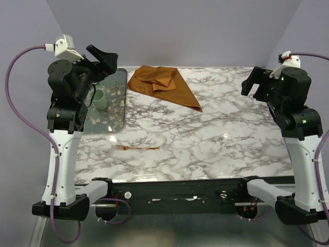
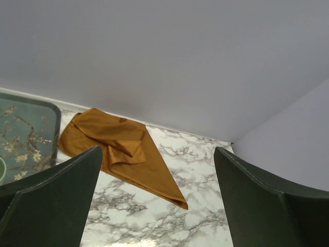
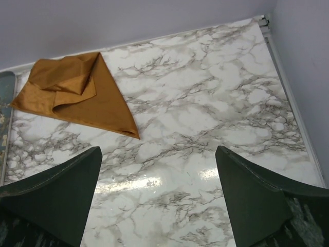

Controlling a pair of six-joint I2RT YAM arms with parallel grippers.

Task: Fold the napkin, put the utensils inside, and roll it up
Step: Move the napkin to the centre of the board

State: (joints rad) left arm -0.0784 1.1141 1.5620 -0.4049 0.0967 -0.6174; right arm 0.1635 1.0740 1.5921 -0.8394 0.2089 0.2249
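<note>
1. Left gripper: it hangs raised above the far left part of the table, over the tray. Its jaws are spread wide with nothing between them. Through that gap, the left wrist view looks down on the napkin.
2. Right gripper: it is raised above the far right edge of the table, well apart from the napkin and the fork. Its jaws are also spread wide and hold nothing. In its wrist view only bare marble shows between them, with the napkin further off to the upper left.
3. Napkin: the rust-orange cloth lies loosely bunched at the far edge of the table, left of centre. One flap is folded over its upper part, and a long pointed corner reaches toward the near right. Its left corner is just beside the tray; whether the two touch cannot be told.
4. Fork: the slim copper fork lies flat on the marble in the near left area, just in front of the tray's near edge. Its tines point left and its handle points right. It is well apart from the napkin and from both grippers.
5. Tray: a dark tray with a blossom pattern sits at the far left and carries a pale green cup. The left arm partly hides the cup.
</note>
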